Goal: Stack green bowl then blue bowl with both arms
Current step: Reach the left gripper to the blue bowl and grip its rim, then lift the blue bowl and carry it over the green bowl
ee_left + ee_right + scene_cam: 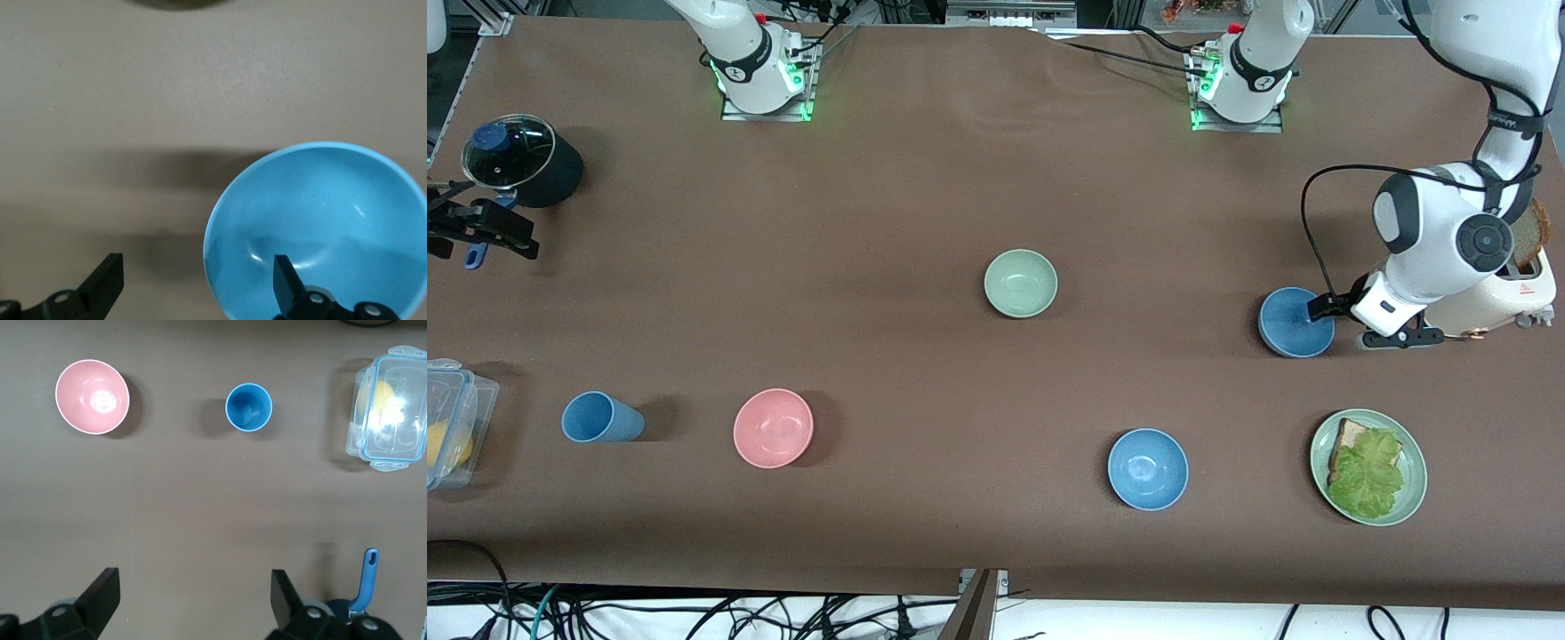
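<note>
Your left gripper (197, 280) sits low over the blue bowl (1294, 322) at the left arm's end of the table, jaws spread wide, one finger (288, 280) inside the bowl and the other outside the rim; nothing is clamped. Just beside the left arm stands a cream toaster (1507, 298) with a slice of bread (1529, 233) in it and a small red warning triangle on its side; no writing can be read.

Your right gripper (193, 600) hangs wide open and empty above the right arm's end of the table, waiting near a black pot (525, 160) with a glass lid.

The green bowl (1021, 283) sits alone mid-table, well apart from the blue bowl. Nearer the front camera you have a brighter blue bowl (1148, 468), a green plate (1414, 498) with toast and lettuce, a pink bowl (773, 428), a blue cup (600, 418) and a clear lidded box (454, 427).
</note>
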